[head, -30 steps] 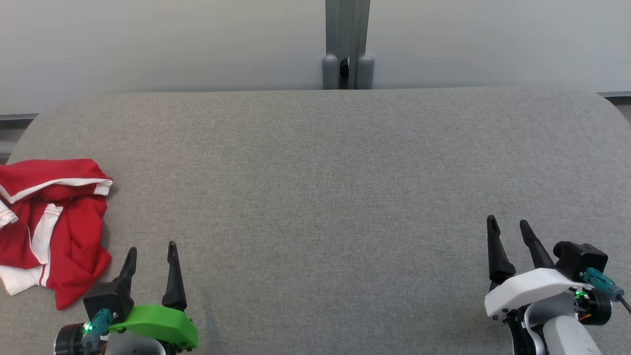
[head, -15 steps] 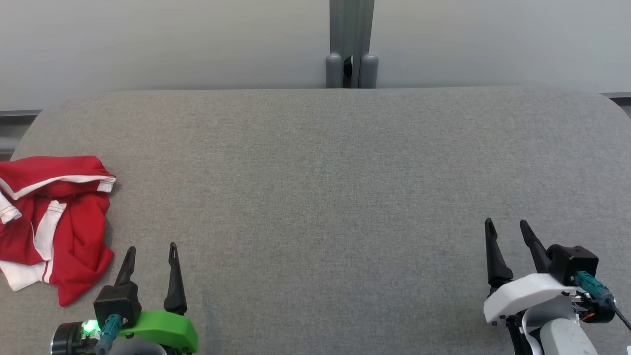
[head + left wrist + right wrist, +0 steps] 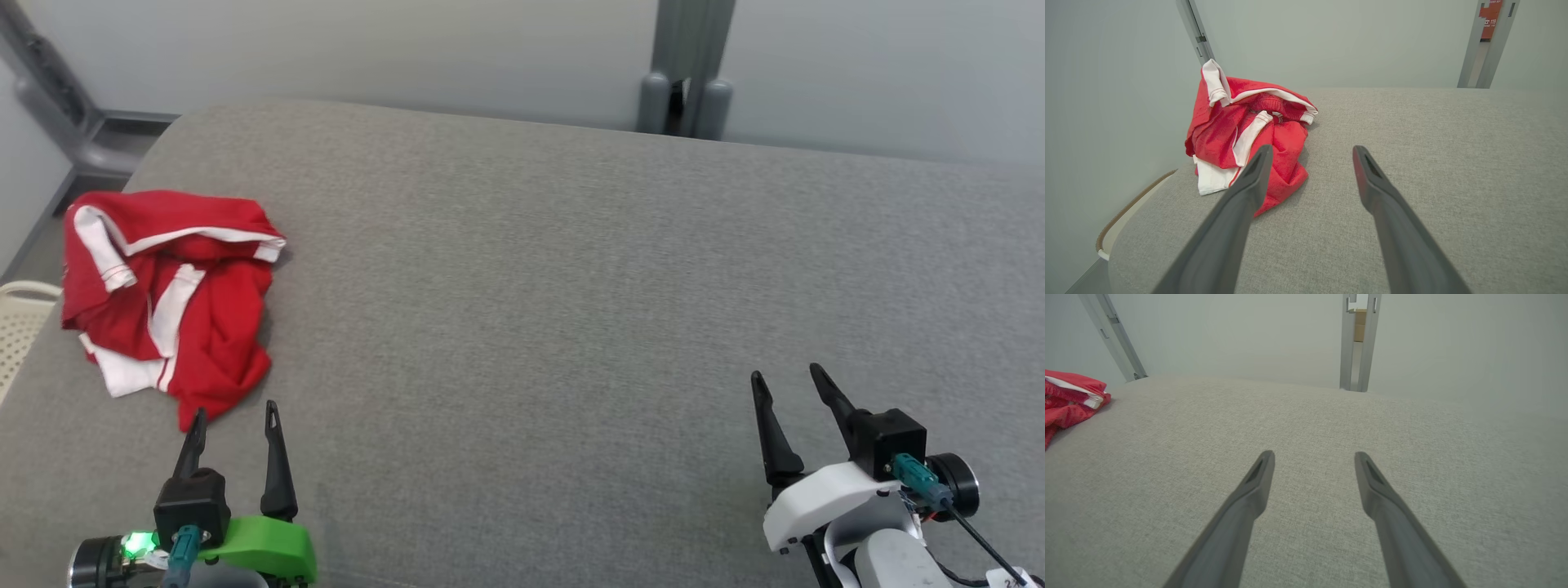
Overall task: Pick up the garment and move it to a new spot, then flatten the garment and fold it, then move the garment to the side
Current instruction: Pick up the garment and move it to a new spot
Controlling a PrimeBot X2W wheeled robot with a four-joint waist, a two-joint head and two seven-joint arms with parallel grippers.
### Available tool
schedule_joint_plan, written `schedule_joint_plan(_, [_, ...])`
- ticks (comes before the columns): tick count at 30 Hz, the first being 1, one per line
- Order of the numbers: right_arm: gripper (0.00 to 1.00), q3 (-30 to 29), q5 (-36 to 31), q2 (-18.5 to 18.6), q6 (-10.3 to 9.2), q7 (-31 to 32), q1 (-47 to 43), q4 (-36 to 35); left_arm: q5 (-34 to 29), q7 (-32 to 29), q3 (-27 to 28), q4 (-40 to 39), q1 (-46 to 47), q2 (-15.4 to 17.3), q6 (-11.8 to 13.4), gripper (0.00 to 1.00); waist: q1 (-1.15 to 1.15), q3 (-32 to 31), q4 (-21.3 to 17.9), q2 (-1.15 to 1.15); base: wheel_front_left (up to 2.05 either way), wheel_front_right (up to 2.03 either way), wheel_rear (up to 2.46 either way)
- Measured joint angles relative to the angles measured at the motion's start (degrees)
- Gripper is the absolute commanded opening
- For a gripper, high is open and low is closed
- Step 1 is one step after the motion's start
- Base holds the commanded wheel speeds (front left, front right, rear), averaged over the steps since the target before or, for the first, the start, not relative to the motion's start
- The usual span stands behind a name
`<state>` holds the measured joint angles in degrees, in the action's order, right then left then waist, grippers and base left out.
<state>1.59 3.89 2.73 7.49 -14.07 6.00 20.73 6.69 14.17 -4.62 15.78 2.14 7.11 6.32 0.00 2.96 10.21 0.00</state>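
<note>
A crumpled red-and-white garment [image 3: 171, 294] lies at the left end of the gray table [image 3: 531, 286], just ahead and left of the left hand [image 3: 234, 408], whose 2 fingers are spread and empty. The right hand [image 3: 787, 371], likewise spread and empty, hovers well apart.

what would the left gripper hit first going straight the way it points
Probably the near edge of the crumpled red and white garment, just ahead of the left gripper; depth unclear.
</note>
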Motion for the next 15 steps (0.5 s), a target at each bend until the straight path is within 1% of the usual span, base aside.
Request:
schedule_joint_plan(3, [1.0, 1.49, -0.88, 0.04, 0.0, -0.24, 0.17, 0.32, -0.97, 0.18, 0.83, 0.38, -0.28, -0.14, -0.24, 1.0, 0.0, 0.23, 3.3, 0.0, 0.0, 0.0, 0.0])
schedule_joint_plan(9, [1.0, 6.79, -2.88, 0.04, 0.0, -0.94, 1.13, 1.01, -3.24, 0.89, 3.14, 0.86, -2.71, -0.45, -0.71, 1.0, 0.0, 0.64, 10.76, 0.0, 0.0, 0.0, 0.0])
schedule_joint_plan(15, [1.0, 12.45, -2.98, -0.01, 0.01, -0.99, 2.89, 2.14, -2.53, 0.97, 6.83, 0.4, -5.32, -1.19, -1.04, 1.0, 0.0, 1.25, 17.16, 0.0, 0.0, 0.0, 0.0])
